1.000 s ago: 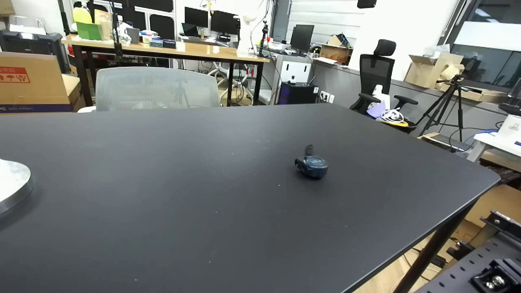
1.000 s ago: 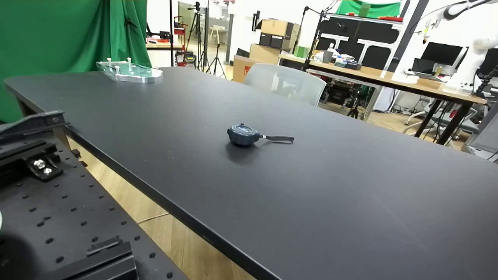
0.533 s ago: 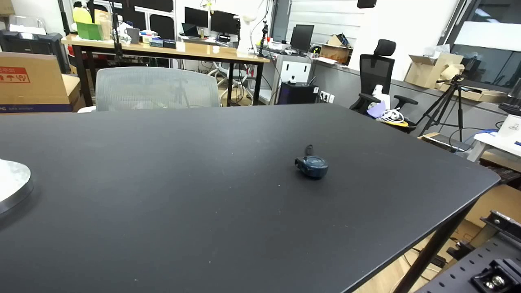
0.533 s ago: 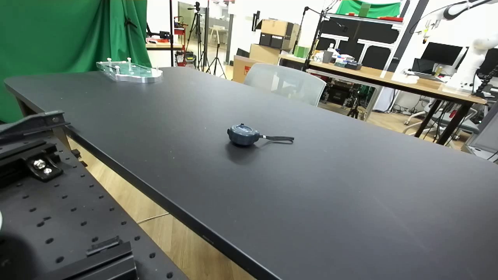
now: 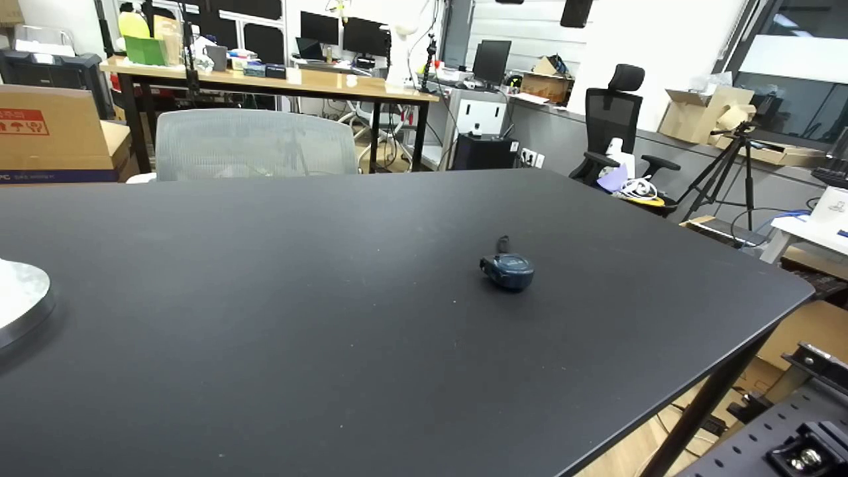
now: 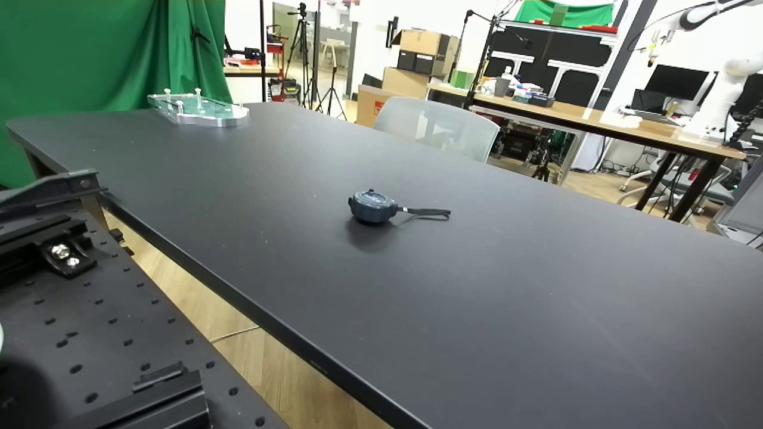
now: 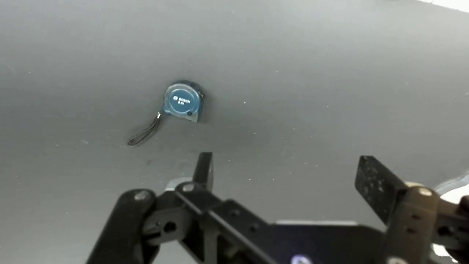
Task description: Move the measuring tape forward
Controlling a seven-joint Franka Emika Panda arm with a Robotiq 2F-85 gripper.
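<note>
The measuring tape is a small rounded dark blue object with a black wrist loop. It lies flat on the dark table in both exterior views. In the wrist view the measuring tape is left of centre, with its loop pointing down and left. My gripper is open with nothing between its fingers; the measuring tape lies up and left of the fingertips, apart from them. In an exterior view only the gripper's dark tips show at the top edge, well above the table; the rest is out of view.
A white plate with a grey rim stands at the left in an exterior view. A clear greenish plate with pegs stands at the table's far end. A perforated black base plate borders the table. A grey mesh chair stands behind it.
In an exterior view a dark gripper tip has come lower and slightly left at the top edge, and a second tip has appeared beside it. The measuring tape has not moved.
</note>
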